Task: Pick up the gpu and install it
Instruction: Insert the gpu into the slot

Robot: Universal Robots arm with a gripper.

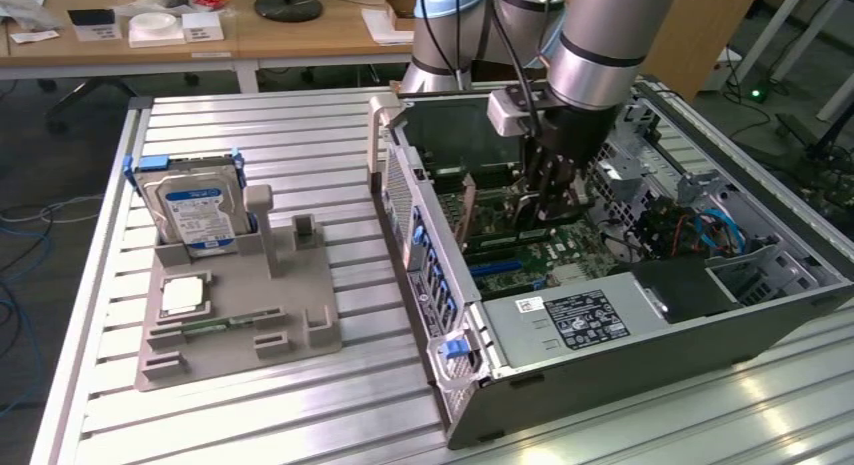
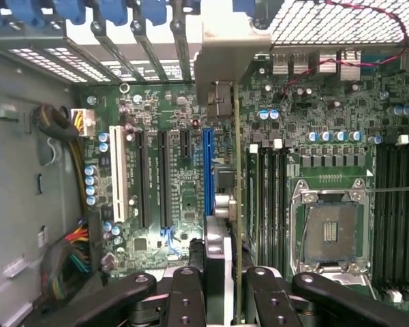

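Aluminium slats make up the surface (image 1: 267,135), and toward its edge on the exterior view's left sits a grey holder tray (image 1: 240,325). A silver hard drive (image 1: 194,213) stands upright in the tray's far end, wearing a blue-and-white label whose writing is too small to read; a square chip (image 1: 183,295) lies flat nearer the tray's middle, and a narrow green memory stick (image 1: 220,325) lies in a slot in front of it. Further toward the exterior view's right, the open computer case (image 1: 601,275) rests on its side near the middle of the surface, its motherboard (image 2: 163,177) facing up. A white sticker (image 1: 531,305) and a black label with fine white print (image 1: 587,320) sit on the power supply (image 1: 574,330) at the case's near end; neither can be read. The arm reaches down into the case, and the end effector (image 1: 550,200) is clenched on the gpu (image 2: 236,204), which it holds on edge. In the wrist view the card runs just beside the blue expansion slot (image 2: 208,170), its silver bracket (image 2: 225,61) up against the slotted rear wall of the case, with the empty processor socket (image 2: 330,231) on its other side.
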